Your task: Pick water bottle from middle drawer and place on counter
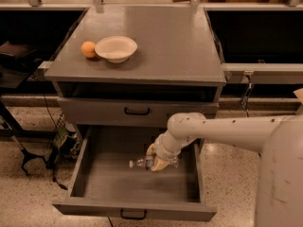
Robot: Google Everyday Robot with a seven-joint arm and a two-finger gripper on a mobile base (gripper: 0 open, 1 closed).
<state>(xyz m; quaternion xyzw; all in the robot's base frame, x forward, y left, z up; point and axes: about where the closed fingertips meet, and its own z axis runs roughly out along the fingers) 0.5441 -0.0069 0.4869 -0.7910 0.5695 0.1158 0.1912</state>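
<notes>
The water bottle [140,163] lies on its side in the open middle drawer [102,181], white cap pointing left. My gripper [155,161] reaches down into the drawer from the right, and its fingers are closed around the bottle's body. The bottle looks slightly raised off the drawer floor. The counter [175,46] is the grey cabinet top above.
A white bowl [116,48] and an orange [88,49] sit at the counter's left side. A shut drawer front with a black handle [137,111] is above the open drawer. Dark bins flank the cabinet. My arm [227,126] crosses from the right.
</notes>
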